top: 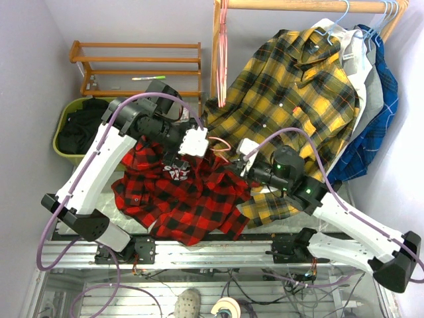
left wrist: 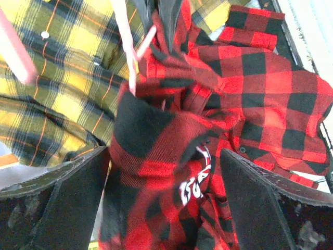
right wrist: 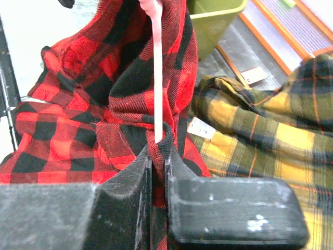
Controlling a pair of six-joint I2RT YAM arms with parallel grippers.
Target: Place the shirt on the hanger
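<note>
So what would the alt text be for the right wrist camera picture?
The right gripper is pinched shut on a fold of the red-and-black plaid shirt, with a thin pink hanger wire rising straight up from the pinch. A yellow plaid shirt lies to the right, a green bin behind.

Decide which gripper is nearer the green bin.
Left. The left gripper hangs open over the shirt, right of the green bin. The right gripper, shut on the shirt, sits farther right, beside the yellow shirt.
</note>
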